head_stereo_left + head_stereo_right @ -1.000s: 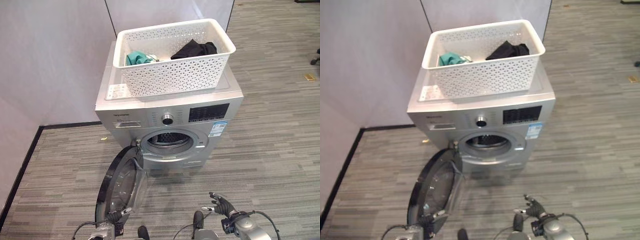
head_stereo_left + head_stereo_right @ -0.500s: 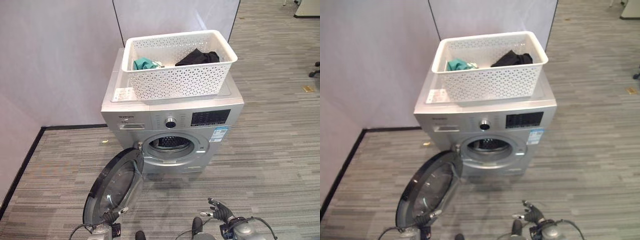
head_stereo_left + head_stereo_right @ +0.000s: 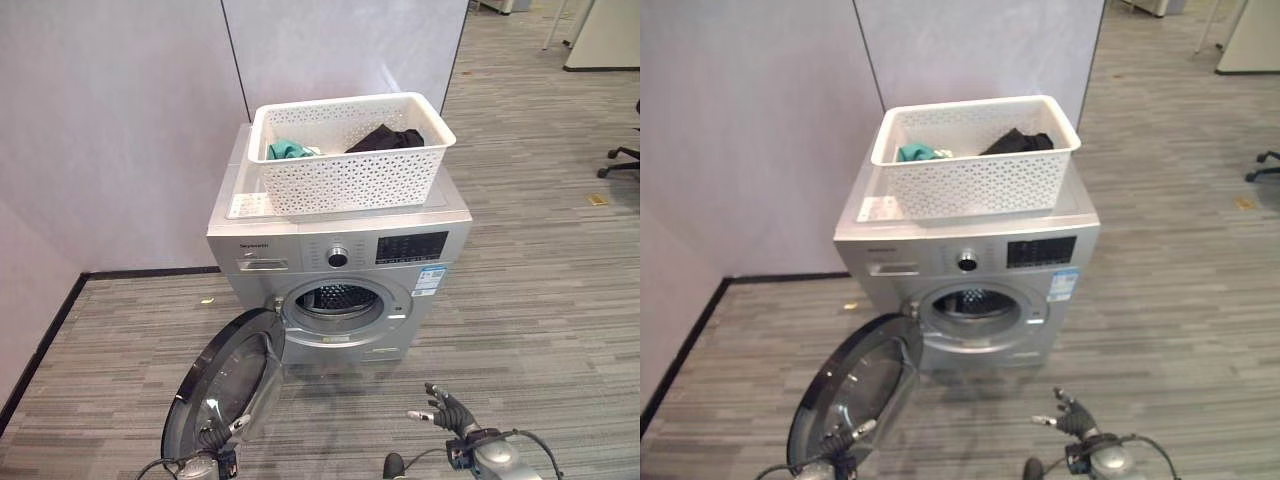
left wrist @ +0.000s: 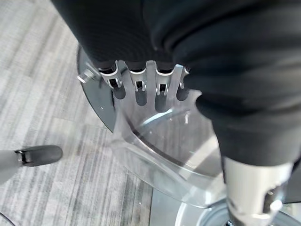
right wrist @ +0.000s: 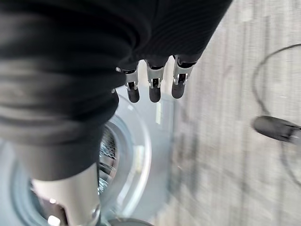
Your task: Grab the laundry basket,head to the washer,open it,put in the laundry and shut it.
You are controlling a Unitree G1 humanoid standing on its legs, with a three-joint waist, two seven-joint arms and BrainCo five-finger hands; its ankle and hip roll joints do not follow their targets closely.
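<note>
Washer (image 3: 340, 250) stands against the far wall with its door (image 3: 225, 380) swung open to the left, drum mouth (image 3: 340, 300) clear. Basket (image 3: 350, 150) sits on top of the washer, well apart from both hands; inside it a teal garment (image 3: 285, 150) lies at the left end and a black garment (image 3: 385, 138) toward the right. Left hand (image 3: 225, 432) is low at the near left, fingers loosely extended right at the near rim of the door; left wrist view shows them straight above the glass, holding nothing. Right hand (image 3: 445, 408) is low at the near right over the floor (image 3: 540, 300), fingers spread and relaxed, empty. Judgement: door-opening looks done, loading is the step in hand. To do it well: lift a hand up to the basket, come over the near rim instead of pushing its wall so it doesn't slide off the back, pinch one garment at a time with fingers curled fully around the cloth, then bring it down and deep into the drum so nothing hangs over the seal. Keep the left arm clear of the door so it isn't knocked shut mid-load. Check the basket for anything small under the two pieces before closing.
</note>
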